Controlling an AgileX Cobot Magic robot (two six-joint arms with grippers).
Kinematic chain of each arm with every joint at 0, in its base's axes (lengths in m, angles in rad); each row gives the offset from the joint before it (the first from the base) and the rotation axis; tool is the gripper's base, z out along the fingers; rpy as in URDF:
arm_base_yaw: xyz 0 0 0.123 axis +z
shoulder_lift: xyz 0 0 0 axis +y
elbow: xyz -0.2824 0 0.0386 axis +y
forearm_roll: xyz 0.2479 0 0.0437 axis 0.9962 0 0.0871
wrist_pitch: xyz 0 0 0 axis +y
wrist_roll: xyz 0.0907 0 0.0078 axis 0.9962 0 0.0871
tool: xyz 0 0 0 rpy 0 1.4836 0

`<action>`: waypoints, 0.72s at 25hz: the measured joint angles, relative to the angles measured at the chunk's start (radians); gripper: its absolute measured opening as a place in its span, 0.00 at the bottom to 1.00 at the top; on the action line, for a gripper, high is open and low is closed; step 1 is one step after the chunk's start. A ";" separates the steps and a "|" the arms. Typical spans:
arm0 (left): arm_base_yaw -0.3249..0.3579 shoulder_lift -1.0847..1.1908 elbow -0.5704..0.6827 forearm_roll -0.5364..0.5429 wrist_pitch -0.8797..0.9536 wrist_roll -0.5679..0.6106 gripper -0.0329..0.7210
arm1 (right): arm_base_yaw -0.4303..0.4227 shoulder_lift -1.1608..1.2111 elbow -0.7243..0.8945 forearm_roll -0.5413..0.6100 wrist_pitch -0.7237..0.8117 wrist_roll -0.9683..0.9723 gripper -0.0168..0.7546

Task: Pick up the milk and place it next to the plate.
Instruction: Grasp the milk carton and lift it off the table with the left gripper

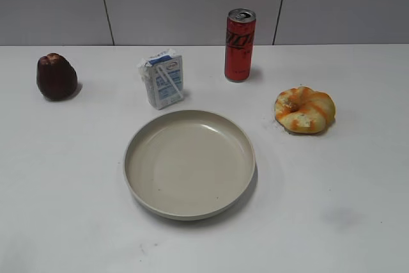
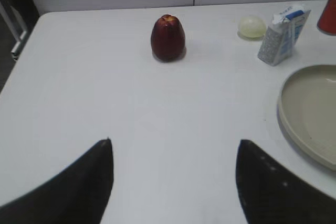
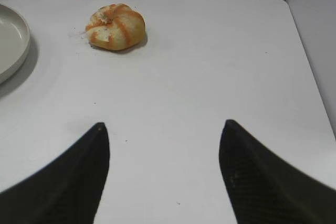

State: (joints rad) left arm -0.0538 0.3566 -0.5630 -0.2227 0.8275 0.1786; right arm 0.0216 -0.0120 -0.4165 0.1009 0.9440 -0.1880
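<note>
The milk (image 1: 162, 78), a small white and blue carton with a straw, stands upright just behind the beige plate (image 1: 136, 187) in the exterior view. It also shows at the upper right of the left wrist view (image 2: 281, 36), beyond the plate's rim (image 2: 287, 121). My left gripper (image 2: 174, 141) is open and empty over bare table, well short of the milk. My right gripper (image 3: 165, 124) is open and empty, with the plate's edge (image 3: 16, 51) far to its left. Neither gripper shows in the exterior view.
A red soda can (image 1: 239, 45) stands behind and right of the plate. An orange and white bun (image 1: 305, 110) lies to the right. A dark red fruit (image 1: 56, 77) sits far left. A pale egg (image 2: 252, 26) lies beside the milk.
</note>
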 joint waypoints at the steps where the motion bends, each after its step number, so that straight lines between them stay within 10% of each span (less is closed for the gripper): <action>1: 0.000 0.061 -0.007 -0.029 -0.030 0.030 0.77 | 0.000 0.000 0.000 0.000 0.000 0.000 0.67; 11: -0.011 0.673 -0.304 -0.175 -0.165 0.291 0.77 | 0.000 0.000 0.000 0.000 0.000 0.000 0.67; 18: -0.143 1.054 -0.659 -0.150 -0.162 0.305 0.77 | 0.000 0.000 0.000 0.000 0.000 0.000 0.67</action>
State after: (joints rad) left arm -0.1967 1.4109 -1.2216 -0.3724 0.6655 0.4840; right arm 0.0216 -0.0120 -0.4165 0.1009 0.9440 -0.1880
